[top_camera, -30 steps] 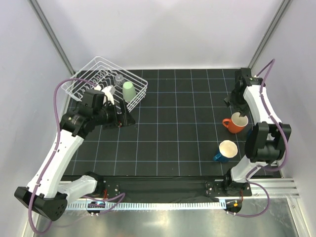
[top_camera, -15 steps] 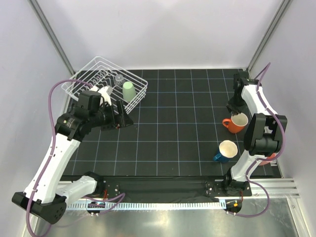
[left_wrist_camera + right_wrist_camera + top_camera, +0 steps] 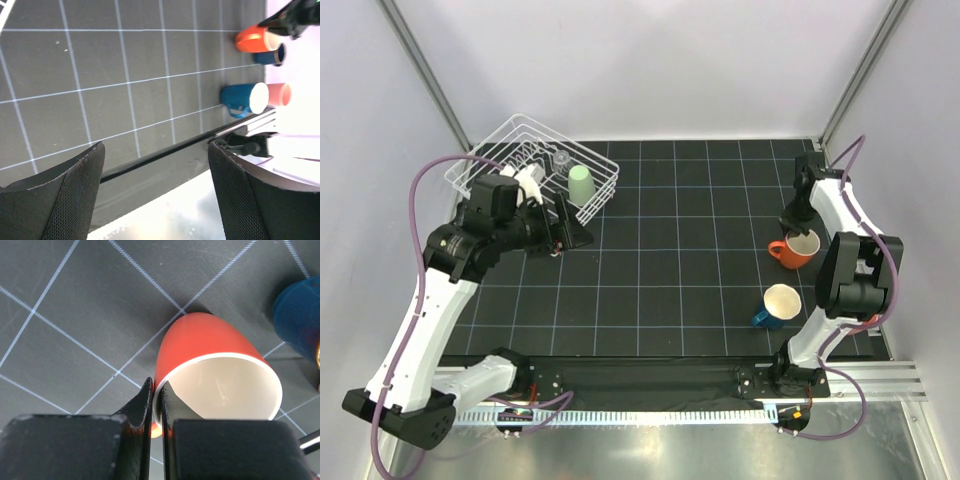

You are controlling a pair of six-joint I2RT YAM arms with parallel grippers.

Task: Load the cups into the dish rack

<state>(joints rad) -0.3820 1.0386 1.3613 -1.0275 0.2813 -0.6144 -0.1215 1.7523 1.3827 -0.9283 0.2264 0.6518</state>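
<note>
Two cups sit in the dish rack (image 3: pixel 490 150) at the far left: the pale green cup (image 3: pixel 581 185) and, just behind it, the clear glass (image 3: pixel 561 158). Our right gripper (image 3: pixel 157 405) pinches the rim of the orange cup (image 3: pixel 210 365), one finger inside and one outside, on the right side of the mat (image 3: pixel 670 260). The blue mug (image 3: pixel 777 305) stands nearer us, with the pink cup (image 3: pixel 280 94) just beside it. Our left gripper (image 3: pixel 156 150) gapes wide, holding nothing, by the rack's near corner.
</note>
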